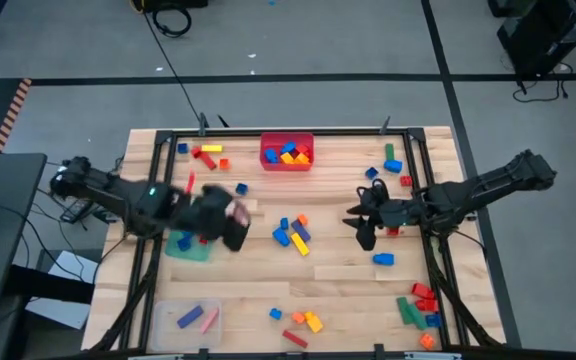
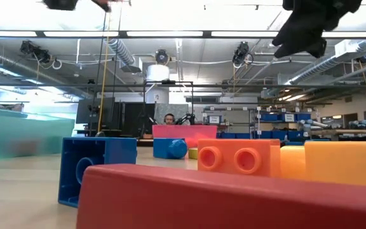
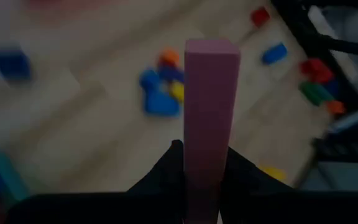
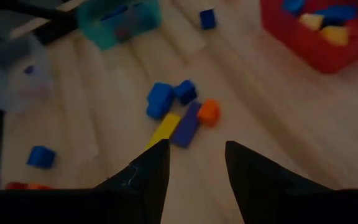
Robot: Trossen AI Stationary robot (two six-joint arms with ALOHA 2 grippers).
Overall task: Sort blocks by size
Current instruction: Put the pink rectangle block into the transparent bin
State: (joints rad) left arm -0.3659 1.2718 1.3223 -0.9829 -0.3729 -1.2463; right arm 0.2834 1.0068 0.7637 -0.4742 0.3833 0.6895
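I have the left claw (image 3: pixel 202 186) pinching a long pink bar (image 3: pixel 210 118) by one end, so the rest sticks out ahead of the fingers and can be lowered lengthwise. In the high view it hangs above the desk (image 1: pixel 338 270) beside the green bin (image 1: pixel 190 247), but I judge the clear bin to be its destination. The right claw (image 4: pixel 194 163) is spread and empty, poised to the right of the middle cluster of blocks (image 4: pixel 180 111), probably lining up the next pick. The red bin (image 1: pixel 286 152) holds short bricks, and the clear bin (image 1: pixel 186 320) a few bars.
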